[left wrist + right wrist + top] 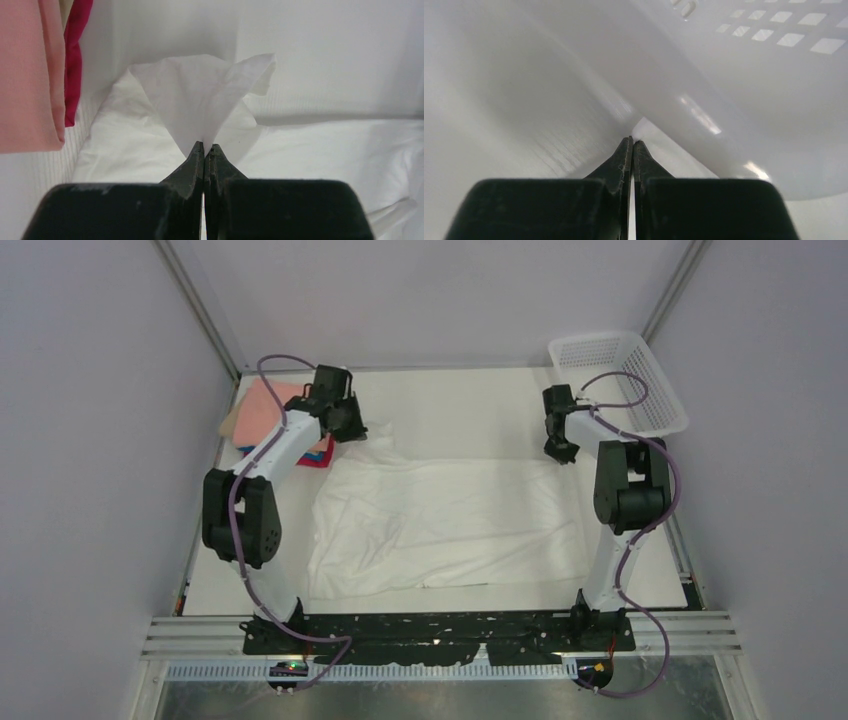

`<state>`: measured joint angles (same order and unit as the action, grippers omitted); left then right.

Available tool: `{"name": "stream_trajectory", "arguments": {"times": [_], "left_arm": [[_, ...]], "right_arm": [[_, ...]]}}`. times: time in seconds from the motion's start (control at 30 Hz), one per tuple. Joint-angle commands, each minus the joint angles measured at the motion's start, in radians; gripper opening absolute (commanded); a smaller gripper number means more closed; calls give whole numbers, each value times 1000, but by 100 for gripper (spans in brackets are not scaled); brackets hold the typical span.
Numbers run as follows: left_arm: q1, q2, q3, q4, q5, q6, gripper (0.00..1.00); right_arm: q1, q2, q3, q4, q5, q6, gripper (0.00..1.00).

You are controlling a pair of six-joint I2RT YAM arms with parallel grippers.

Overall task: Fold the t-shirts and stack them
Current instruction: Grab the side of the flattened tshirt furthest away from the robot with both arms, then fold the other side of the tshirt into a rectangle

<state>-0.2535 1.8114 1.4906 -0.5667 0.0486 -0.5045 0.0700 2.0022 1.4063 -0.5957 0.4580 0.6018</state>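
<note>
1. While the white t-shirt (450,525) lies spread and wrinkled across the middle of the table (470,400), nearer the near edge than the far one, the top view shows its far left corner drawn up into a peak toward the left gripper (350,425). A folded stack (262,412) sits in the far left corner, salmon-pink on top, with crimson and blue edges showing underneath beside the left arm. The right gripper (560,452) hangs near the shirt's far right corner, just beside the white mesh basket (620,380) that fills the far right corner. From this height I cannot tell how either gripper's jaws stand.

2. Through the left wrist camera, the left gripper (204,146) has its jaws pressed together on a fan of the white t-shirt (200,95), which rises from the fingertips in a cone while the rest of the cloth lies rumpled on the table below. At the left edge lies the salmon-pink shirt (25,75), with the crimson shirt (75,50) just beside it.

3. Through the right wrist camera, the right gripper (631,141) has its jaws together on a corner of the white t-shirt. Its tips point at the line where the basket (774,75) wall meets the table (499,100). The shirt's edge runs from the fingertips to the lower right in this view.
</note>
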Motion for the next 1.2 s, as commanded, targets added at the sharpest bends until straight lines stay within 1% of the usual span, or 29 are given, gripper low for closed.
{"name": "stream_trajectory", "arguments": {"times": [0.0,0.17,0.43,0.47,0.6,0.73,0.83,0.97,1.07,1.17], "left_arm": [[-14,-102,-55,61,6,9,0],[-31,-184,-164,81,-11,-6,0],[-67,-382,-407,112,-40,-58,0],[-73,-410,-431,113,-73,-64,0],[-93,-515,-520,103,-116,-99,0],[-134,-628,-587,64,-220,-148,0],[-173,-708,-631,34,-259,-189,0],[-231,-810,-665,-76,-368,-258,0],[-285,-891,-716,-118,-414,-335,0],[-347,-966,-770,-158,-458,-443,0]], "right_arm": [[0,-136,-56,61,8,-22,6],[17,-202,-131,75,-13,-54,5],[27,-358,-257,90,-28,-86,5],[29,-369,-270,88,-28,-89,6],[37,-431,-304,81,-25,-103,5],[40,-488,-337,76,-25,-118,5],[40,-516,-346,66,-21,-128,6],[40,-533,-352,66,-36,-142,5],[41,-548,-363,74,-56,-145,5],[44,-565,-381,82,-79,-145,5]]}}
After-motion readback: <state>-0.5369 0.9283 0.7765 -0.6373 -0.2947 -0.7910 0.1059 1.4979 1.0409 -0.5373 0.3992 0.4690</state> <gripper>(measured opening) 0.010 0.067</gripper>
